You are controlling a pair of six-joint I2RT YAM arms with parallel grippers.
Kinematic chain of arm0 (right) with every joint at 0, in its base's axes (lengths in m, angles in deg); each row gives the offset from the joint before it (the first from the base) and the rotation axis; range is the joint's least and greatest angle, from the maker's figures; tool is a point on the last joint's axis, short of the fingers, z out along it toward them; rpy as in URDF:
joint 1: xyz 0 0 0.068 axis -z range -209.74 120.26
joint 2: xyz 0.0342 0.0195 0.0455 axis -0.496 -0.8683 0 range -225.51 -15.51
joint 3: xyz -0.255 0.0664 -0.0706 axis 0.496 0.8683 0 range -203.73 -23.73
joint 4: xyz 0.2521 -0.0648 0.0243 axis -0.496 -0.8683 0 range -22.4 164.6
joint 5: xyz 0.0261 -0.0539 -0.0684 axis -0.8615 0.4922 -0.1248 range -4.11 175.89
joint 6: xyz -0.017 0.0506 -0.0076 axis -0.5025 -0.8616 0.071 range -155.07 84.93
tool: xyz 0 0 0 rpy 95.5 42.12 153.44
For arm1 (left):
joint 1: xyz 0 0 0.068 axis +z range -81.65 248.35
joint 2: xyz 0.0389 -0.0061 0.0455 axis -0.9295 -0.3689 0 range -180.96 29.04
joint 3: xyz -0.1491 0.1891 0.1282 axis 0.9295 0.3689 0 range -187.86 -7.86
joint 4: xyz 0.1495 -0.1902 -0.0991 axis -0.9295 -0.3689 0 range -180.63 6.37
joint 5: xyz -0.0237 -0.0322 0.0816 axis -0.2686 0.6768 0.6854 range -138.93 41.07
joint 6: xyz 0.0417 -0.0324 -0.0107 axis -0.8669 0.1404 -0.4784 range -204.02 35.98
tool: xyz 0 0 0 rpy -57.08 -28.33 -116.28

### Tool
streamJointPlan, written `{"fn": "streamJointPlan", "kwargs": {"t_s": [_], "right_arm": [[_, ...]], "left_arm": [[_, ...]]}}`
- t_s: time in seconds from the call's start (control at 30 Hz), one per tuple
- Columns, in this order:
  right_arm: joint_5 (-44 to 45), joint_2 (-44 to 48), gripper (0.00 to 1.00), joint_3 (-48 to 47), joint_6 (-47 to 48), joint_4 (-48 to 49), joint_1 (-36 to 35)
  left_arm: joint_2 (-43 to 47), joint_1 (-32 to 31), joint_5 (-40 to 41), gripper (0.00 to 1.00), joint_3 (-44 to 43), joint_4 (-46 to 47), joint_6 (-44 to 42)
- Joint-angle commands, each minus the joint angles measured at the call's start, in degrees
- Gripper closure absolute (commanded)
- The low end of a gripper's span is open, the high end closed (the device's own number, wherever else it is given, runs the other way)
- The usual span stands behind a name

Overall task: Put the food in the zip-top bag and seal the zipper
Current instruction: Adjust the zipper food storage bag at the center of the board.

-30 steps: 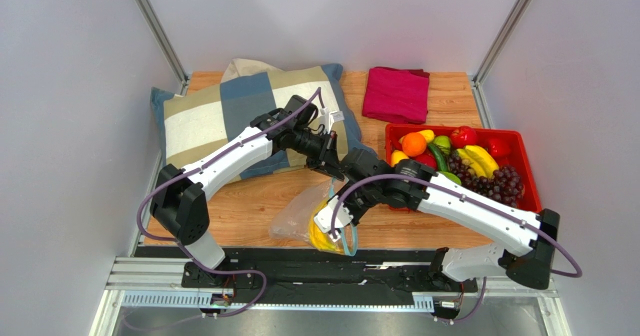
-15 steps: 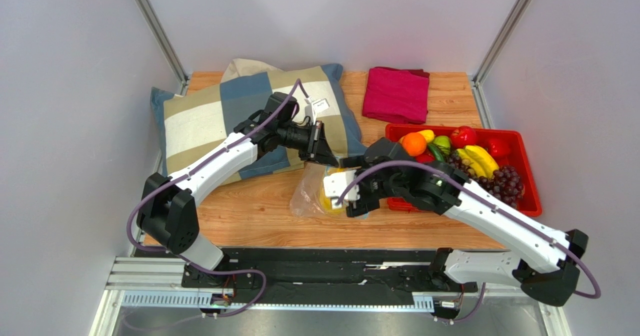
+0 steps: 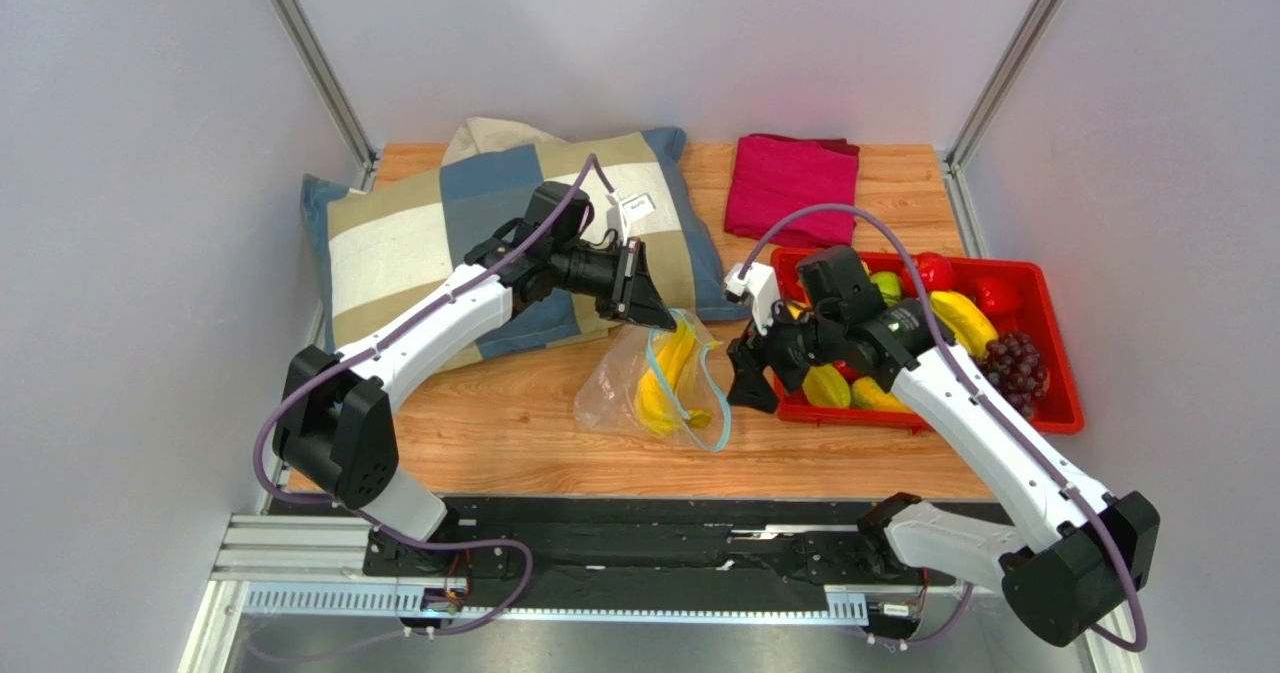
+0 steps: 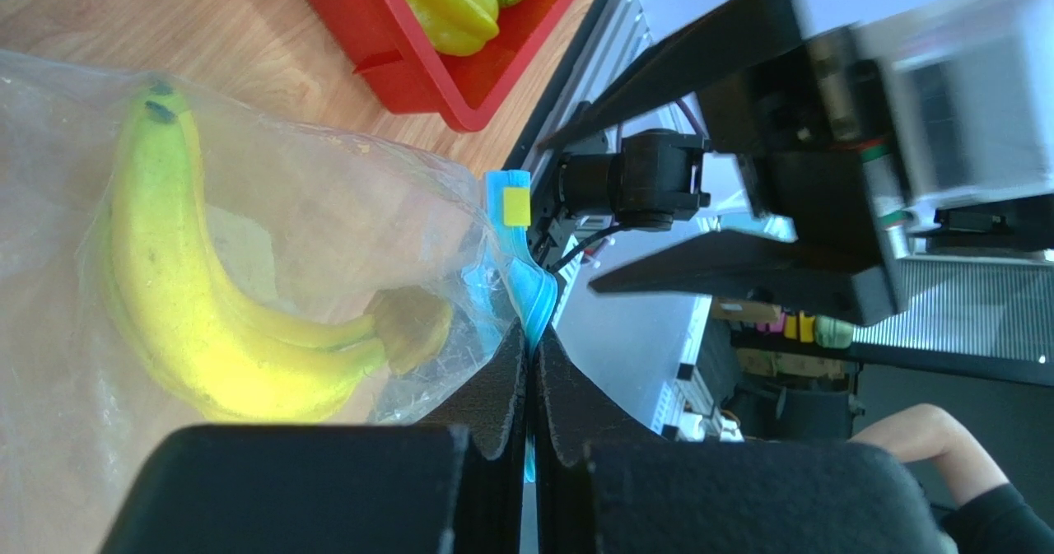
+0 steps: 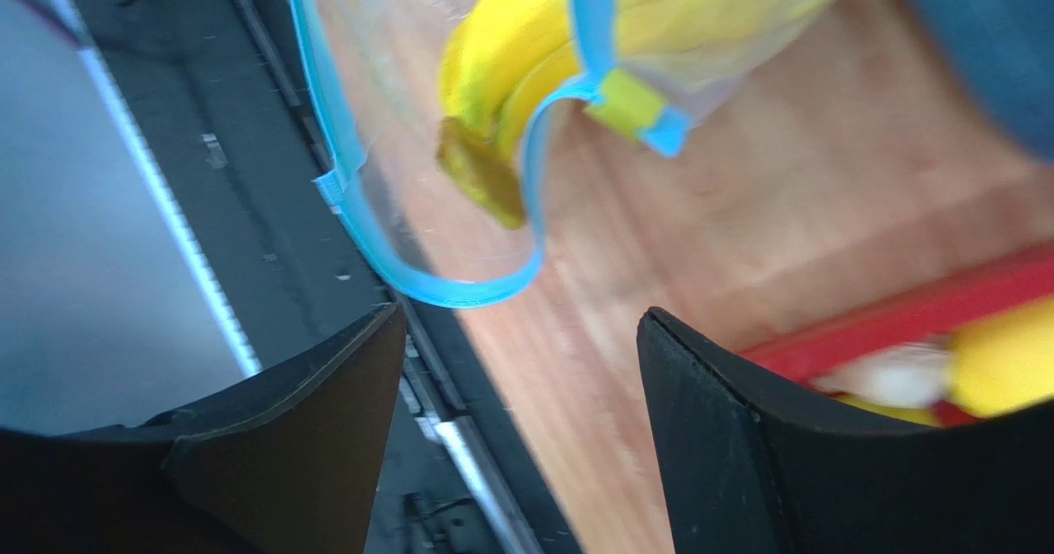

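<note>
The zip-top bag (image 3: 609, 397) is hanging over the wooden table (image 3: 496, 418) between the two arms, with a yellow banana bunch (image 3: 661, 385) sitting inside it and its teal zipper (image 5: 460, 292) gaping in a loop. The left gripper (image 3: 649, 310) is pinching the bag's mouth strip with its jaws pressed together, and the left wrist view is showing the blue edge caught between the pads. The right gripper (image 3: 747, 378) is hanging just beside the bag's mouth, jaws spread wide with nothing between them, standing between the bag and the red tray (image 3: 1059, 403). A checked pillow (image 3: 406, 246) is lying behind the left arm and a magenta cloth (image 3: 792, 189) at the far edge. The right arm is covering part of the tray, so only the grapes (image 3: 1016, 361) and a few red, yellow and green pieces are showing, and the right wrist view is blurring what lies in it
</note>
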Motion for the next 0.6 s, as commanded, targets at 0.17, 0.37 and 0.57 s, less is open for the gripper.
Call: {"fn": "streamJointPlan", "kwargs": {"t_s": [0.17, 0.37, 0.57], "right_arm": [[-9.79, -3.77, 0.33, 10.17, -13.8, 15.29, 0.18], [-12.6, -7.82, 0.77, 10.17, -18.18, 18.88, 0.18], [-14.0, -5.11, 1.0, 5.17, -23.54, 18.11, 0.71]], "left_arm": [[1.48, 0.74, -0.64, 1.0, -2.39, -2.18, -1.63], [2.26, 1.54, 0.68, 0.96, -2.47, -5.78, -3.38], [6.21, 2.24, 4.63, 0.92, -2.82, -12.45, -8.38]]}}
